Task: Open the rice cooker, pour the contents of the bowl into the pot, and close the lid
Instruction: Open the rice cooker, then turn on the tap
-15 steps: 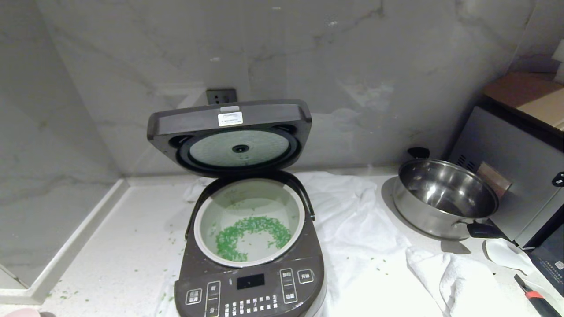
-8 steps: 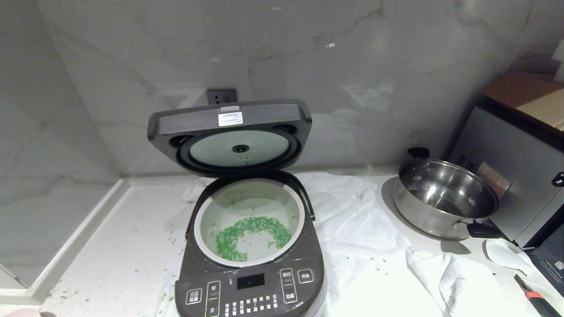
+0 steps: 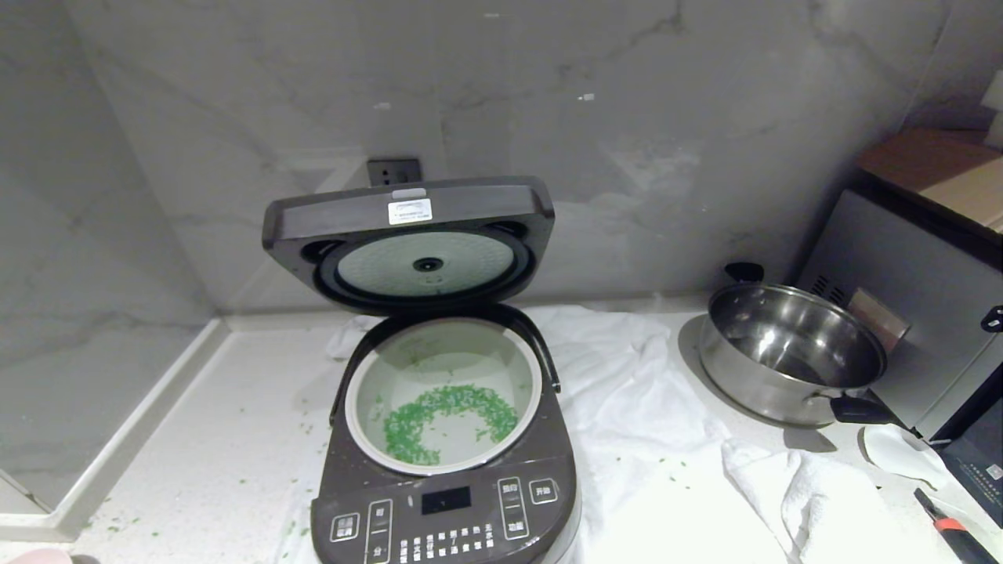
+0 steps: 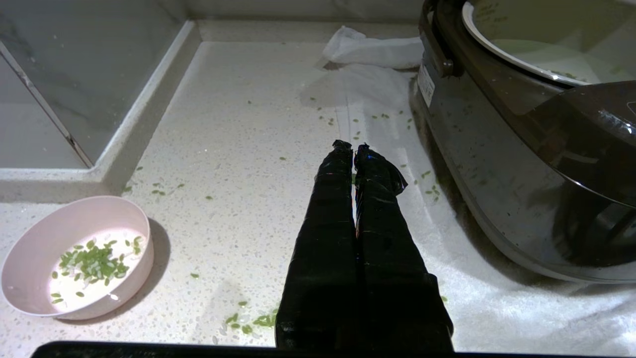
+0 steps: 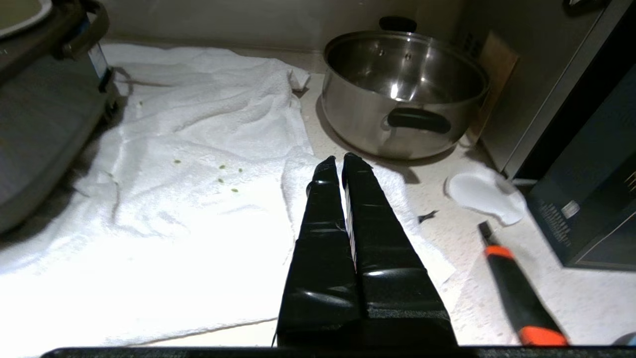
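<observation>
Bearing unreadable white button characters, the rice cooker [image 3: 447,439] flanks both pressed-together end effectors [image 4: 354,147] [image 5: 338,158].

Rice cooker [image 3: 447,501] front cut off

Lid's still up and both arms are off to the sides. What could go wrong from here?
The lid stands open over the pot, so closing may need a firm push. The bowl still holds some green bits; pouring looks incomplete. Both the left gripper and right gripper are shut, held high beside the cooker.
</observation>
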{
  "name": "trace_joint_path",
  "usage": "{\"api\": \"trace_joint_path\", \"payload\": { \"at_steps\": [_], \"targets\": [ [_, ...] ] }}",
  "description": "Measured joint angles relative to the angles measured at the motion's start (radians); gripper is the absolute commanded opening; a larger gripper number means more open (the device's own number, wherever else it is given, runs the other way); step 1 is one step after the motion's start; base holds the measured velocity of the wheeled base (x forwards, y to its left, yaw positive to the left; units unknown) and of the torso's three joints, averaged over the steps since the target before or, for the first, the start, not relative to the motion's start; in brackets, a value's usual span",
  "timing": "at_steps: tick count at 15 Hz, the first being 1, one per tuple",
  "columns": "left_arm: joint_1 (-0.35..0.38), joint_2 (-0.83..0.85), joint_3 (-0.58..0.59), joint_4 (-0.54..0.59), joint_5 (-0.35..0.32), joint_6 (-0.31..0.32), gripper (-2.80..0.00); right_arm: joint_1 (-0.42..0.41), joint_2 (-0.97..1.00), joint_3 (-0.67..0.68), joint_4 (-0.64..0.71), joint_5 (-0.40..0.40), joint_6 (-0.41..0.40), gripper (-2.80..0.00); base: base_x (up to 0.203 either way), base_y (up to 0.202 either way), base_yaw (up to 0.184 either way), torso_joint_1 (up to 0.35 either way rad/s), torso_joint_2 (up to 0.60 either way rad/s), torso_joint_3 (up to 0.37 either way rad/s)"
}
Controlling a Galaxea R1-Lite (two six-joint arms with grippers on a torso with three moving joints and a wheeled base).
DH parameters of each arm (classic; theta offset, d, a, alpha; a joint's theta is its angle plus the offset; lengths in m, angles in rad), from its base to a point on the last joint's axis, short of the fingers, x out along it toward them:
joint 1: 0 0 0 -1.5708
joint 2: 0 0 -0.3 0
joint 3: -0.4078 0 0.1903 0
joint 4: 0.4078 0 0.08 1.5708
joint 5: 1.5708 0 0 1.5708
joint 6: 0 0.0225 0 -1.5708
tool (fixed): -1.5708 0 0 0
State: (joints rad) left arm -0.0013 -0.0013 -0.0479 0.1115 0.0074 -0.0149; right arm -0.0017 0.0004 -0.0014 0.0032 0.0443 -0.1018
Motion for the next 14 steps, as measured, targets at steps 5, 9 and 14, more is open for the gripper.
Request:
{"api": "trace_joint_path", "payload": {
  "at_steps": [5,9,14],
  "targets": [
    [0.002,0.0,0.0,0.0,-0.001,0.002,-2.8,0.0,0.0,0.001,-0.001,-0.005,0.049,-2.8,-0.122,0.0,-0.001,0.004,0.0,0.002],
    [0.002,0.0,0.0,0.0,0.0,0.001,-2.8,0.0,0.0,0.001,-0.002,-0.005,0.048,-2.8,-0.124,0.0,-0.001,-0.002,0.0,0.002],
    [0.0,0.0,0.0,0.0,0.0,0.001,-2.8,0.0,0.0,0.001,-0.002,-0.005,0.048,-2.8,0.0,0.0,0.0,0.006,0.0,-0.002]
  ]
}}
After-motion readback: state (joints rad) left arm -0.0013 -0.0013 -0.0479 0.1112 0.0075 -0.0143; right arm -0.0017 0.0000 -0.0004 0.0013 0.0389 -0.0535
